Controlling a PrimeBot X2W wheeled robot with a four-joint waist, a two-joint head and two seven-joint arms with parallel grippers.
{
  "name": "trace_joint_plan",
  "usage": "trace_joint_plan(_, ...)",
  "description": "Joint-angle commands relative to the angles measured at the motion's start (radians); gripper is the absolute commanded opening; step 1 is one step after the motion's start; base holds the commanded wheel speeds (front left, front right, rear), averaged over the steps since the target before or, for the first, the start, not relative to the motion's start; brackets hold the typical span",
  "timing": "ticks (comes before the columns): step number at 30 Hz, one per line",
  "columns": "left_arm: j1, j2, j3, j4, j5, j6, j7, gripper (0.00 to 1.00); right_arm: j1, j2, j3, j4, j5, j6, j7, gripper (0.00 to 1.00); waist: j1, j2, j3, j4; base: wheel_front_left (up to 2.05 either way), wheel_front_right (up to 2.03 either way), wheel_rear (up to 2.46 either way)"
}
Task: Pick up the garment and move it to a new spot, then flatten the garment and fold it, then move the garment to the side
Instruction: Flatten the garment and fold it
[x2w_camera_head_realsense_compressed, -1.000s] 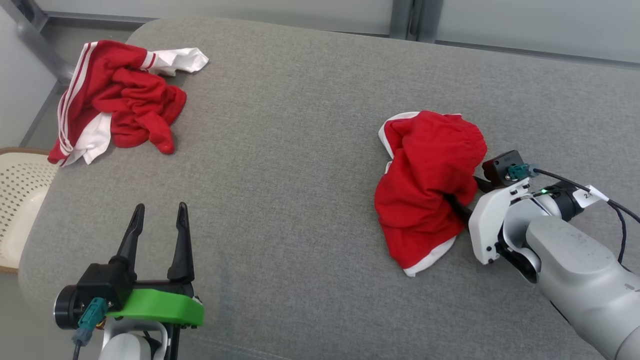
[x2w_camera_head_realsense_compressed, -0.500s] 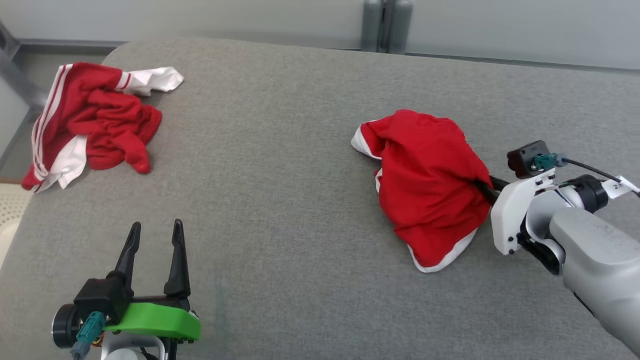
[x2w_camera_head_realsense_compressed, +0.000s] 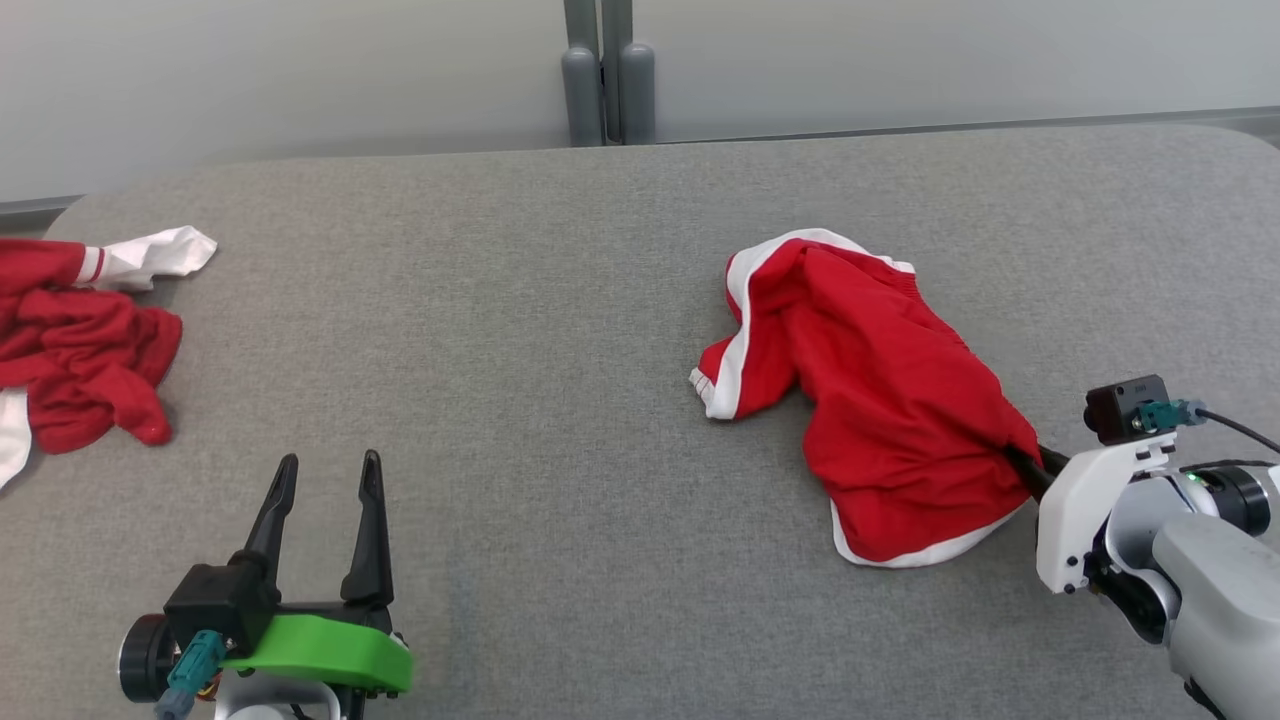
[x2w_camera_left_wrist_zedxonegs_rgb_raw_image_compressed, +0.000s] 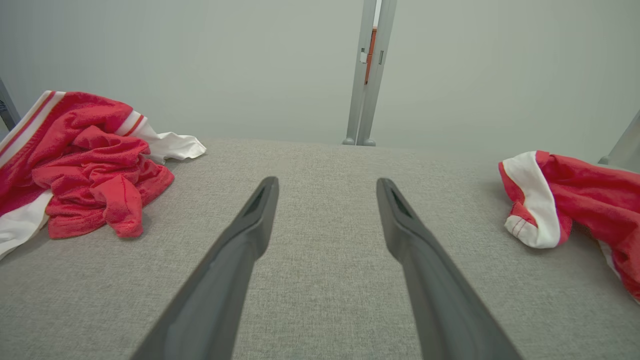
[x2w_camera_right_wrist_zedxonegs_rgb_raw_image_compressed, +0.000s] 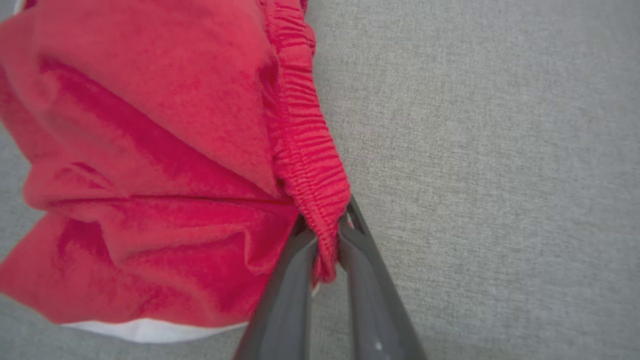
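Note:
The garment (x2w_camera_head_realsense_compressed: 880, 400) is a pair of red shorts with white trim, lying crumpled on the right half of the grey padded surface (x2w_camera_head_realsense_compressed: 500, 300). My right gripper (x2w_camera_head_realsense_compressed: 1020, 462) is at its near right edge, shut on the elastic waistband. In the right wrist view the two fingers pinch the gathered red waistband (x2w_camera_right_wrist_zedxonegs_rgb_raw_image_compressed: 320, 200) of the garment (x2w_camera_right_wrist_zedxonegs_rgb_raw_image_compressed: 150, 175), which rests on the surface. My left gripper (x2w_camera_head_realsense_compressed: 328, 462) stands open over bare surface at the lower left, holding nothing. The left wrist view has its open fingers (x2w_camera_left_wrist_zedxonegs_rgb_raw_image_compressed: 250, 235) with the garment (x2w_camera_left_wrist_zedxonegs_rgb_raw_image_compressed: 590, 200) far to the right.
A second crumpled red and white garment (x2w_camera_head_realsense_compressed: 80, 350) lies at the far left edge, also in the left wrist view (x2w_camera_left_wrist_zedxonegs_rgb_raw_image_compressed: 90, 160). A grey post (x2w_camera_head_realsense_compressed: 600, 70) stands against the wall behind the surface. Bare grey surface lies between the two garments.
The right gripper has shut on the garment's waistband and drawn it to the right, stretching the cloth out. The head camera has swung right and up. The left gripper has stayed open.

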Motion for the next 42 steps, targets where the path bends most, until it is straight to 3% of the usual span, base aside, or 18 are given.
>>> trace_joint_plan(1, -0.001, 0.003, -0.002, 0.004, 0.0, 0.003, 0.0, 1.0, 0.015, 0.009, -0.016, 0.007, -0.01, -0.002, -0.011, 0.27, 0.0, 0.0, -0.003, -0.022, 0.0, 0.0, 0.0)
trace_joint_plan(2, -0.002, 0.003, -0.004, 0.005, 0.0, 0.003, 0.0, 1.0, 0.021, 0.014, -0.027, 0.012, -0.016, -0.002, -0.022, 0.54, 0.0, 0.0, -0.005, -0.025, 0.0, 0.0, 0.0)
trace_joint_plan(3, -0.003, 0.003, -0.005, 0.006, 0.001, 0.002, 0.0, 1.0, 0.028, 0.021, -0.043, 0.017, -0.025, -0.002, -0.034, 1.0, 0.0, 0.0, -0.005, -0.029, 0.0, 0.0, 0.0)
trace_joint_plan(13, -0.002, 0.003, -0.021, 0.009, -0.004, -0.002, 0.0, 1.0, 0.052, 0.061, -0.196, -0.031, -0.142, -0.002, -0.191, 1.0, 0.0, 0.0, -0.031, -0.069, 0.0, 0.0, 0.0)
trace_joint_plan(19, 0.001, 0.003, -0.054, 0.005, -0.022, -0.005, 0.0, 1.0, 0.123, 0.102, -0.361, -0.164, -0.257, -0.002, -0.237, 1.0, 0.0, 0.0, -0.032, -0.092, 0.0, 0.0, 0.0)
trace_joint_plan(26, -0.054, 0.008, -0.159, 0.037, -0.067, -0.009, 0.074, 1.0, 0.268, 0.204, -0.581, -0.368, -0.436, -0.002, -0.242, 1.0, 0.0, 0.0, -0.003, -0.134, 0.0, 0.0, 0.0)
trace_joint_plan(35, -0.102, 0.017, -0.231, 0.045, -0.114, -0.01, 0.102, 1.0, 0.335, 0.289, -0.653, -0.491, -0.545, -0.002, -0.242, 1.0, 0.0, 0.0, 0.034, -0.197, 0.0, 0.0, 0.0)
trace_joint_plan(42, -0.139, 0.034, -0.377, 0.059, -0.178, -0.009, 0.197, 1.0, 0.333, 0.304, -0.654, -0.513, -0.582, -0.002, -0.229, 1.0, 0.0, 0.0, 0.053, -0.232, 0.0, 0.0, 0.0)
